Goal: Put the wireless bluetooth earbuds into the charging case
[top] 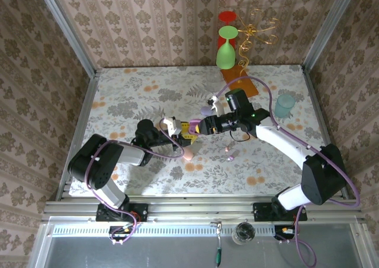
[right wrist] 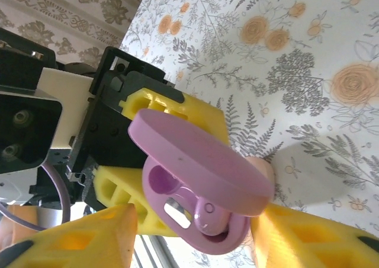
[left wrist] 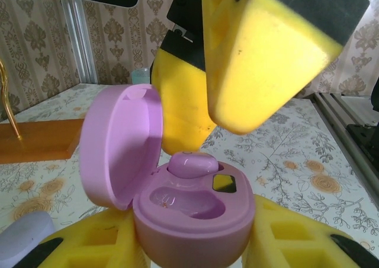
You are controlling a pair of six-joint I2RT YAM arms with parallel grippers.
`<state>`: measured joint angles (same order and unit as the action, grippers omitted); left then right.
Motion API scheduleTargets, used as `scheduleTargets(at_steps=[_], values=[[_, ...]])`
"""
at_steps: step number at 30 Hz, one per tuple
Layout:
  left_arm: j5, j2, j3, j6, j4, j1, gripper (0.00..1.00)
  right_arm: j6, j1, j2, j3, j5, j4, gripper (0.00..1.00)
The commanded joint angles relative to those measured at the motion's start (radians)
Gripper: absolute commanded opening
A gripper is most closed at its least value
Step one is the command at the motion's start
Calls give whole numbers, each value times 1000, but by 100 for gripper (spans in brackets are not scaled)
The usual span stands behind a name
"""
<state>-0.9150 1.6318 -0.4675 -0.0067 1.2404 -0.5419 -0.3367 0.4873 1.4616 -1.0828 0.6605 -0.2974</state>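
1. The left gripper (top: 179,134) clamped the pink charging case (left wrist: 195,226) between its yellow fingers (left wrist: 89,244), over the flowered table (top: 142,90).
2. The case faced upward, its lid (left wrist: 121,143) hinged open and standing upright on the left in the left wrist view.
3. One earbud (left wrist: 192,163) sat in the far well, its long axis across the case.
4. The right gripper (right wrist: 195,244) hung just above, jaws apart and gripping nothing.

The right hand (left wrist: 210,134) hangs above the open charging case (left wrist: 195,220), blocking entry.
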Motion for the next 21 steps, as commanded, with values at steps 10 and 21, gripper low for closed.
scheduleTargets(at_steps=[10,21], values=[[-3,-63,16,-23,47,46,33,-86,-125,-324,270,-204,38,64],[-15,-76,20,-29,45,57,33,-252,-182,-191,328,-390,-222,63]])
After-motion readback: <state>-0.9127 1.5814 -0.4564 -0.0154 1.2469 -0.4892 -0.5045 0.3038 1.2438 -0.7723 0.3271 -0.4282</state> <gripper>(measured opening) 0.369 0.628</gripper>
